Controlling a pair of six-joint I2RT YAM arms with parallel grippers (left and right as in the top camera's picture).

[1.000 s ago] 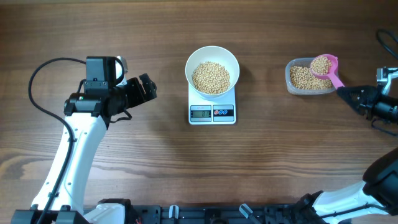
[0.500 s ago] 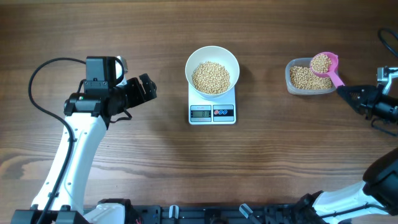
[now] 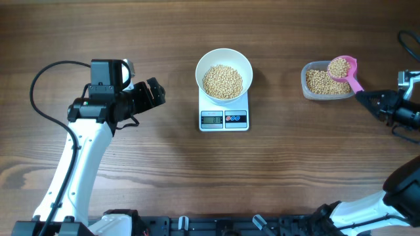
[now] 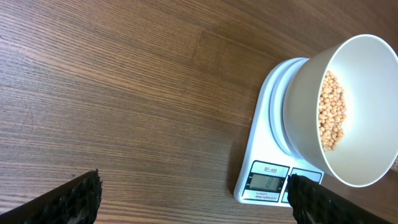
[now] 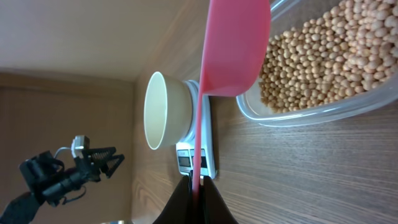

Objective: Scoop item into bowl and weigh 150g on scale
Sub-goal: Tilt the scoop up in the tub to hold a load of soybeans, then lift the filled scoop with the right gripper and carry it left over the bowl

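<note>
Currently my right gripper (image 3: 359, 97) pinches the pink scoop (image 3: 353, 82) by its handle, beans (image 3: 339, 67) heaped, above the tub (image 3: 306, 84); my left gripper (image 3: 154, 93) gapes wide, empty. Part-filled, the bowl (image 3: 199, 71) sits on the scale (image 3: 224, 120); a scoop tilting in transit could scatter beans or overshoot the weight.

A robotics lab bench is indicated: a white left arm (image 3: 79, 157) and a right arm (image 3: 361, 210) are mounted along a black rail (image 3: 216, 226) at a wood-grain table (image 3: 295, 164), a loose cable (image 3: 39, 85) is exposed, and a bare beige wall (image 5: 62, 37) is seen behind.
</note>
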